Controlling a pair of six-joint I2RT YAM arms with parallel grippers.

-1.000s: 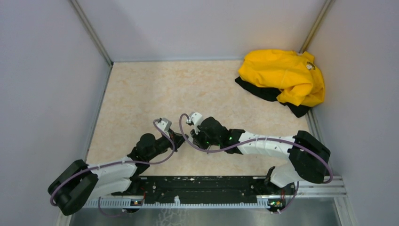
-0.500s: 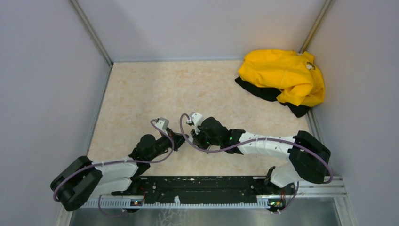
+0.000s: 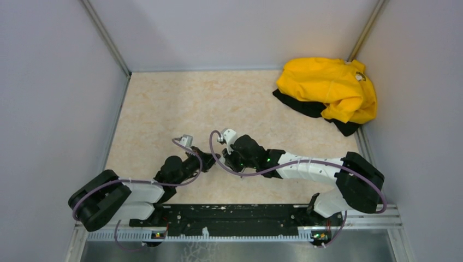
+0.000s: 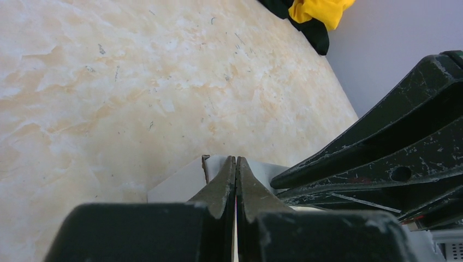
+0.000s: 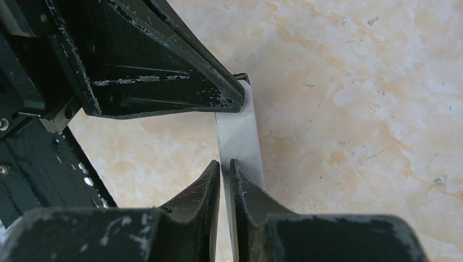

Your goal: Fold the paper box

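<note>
The paper box (image 5: 238, 134) is a pale grey-white sheet, held just above the beige tabletop between both grippers. In the right wrist view it runs edge-on as a narrow strip into my right gripper (image 5: 225, 162), which is shut on it. My left gripper's black fingers (image 5: 164, 71) meet the strip's far end. In the left wrist view my left gripper (image 4: 236, 159) is shut, with a thin pale sliver of the sheet pinched between its jaws. A creased flap of the paper box (image 4: 177, 185) spreads beyond the tips. From above, both grippers (image 3: 210, 162) (image 3: 226, 159) meet tip to tip and hide the box.
A yellow garment (image 3: 330, 87) over black cloth lies in the back right corner. Grey walls close in the table on the left, back and right. A black mounting rail (image 3: 235, 218) runs along the near edge between the arm bases.
The left arm's elbow has swung right and its wrist has turned slightly. The right arm has stayed still. Both grips are unchanged.
</note>
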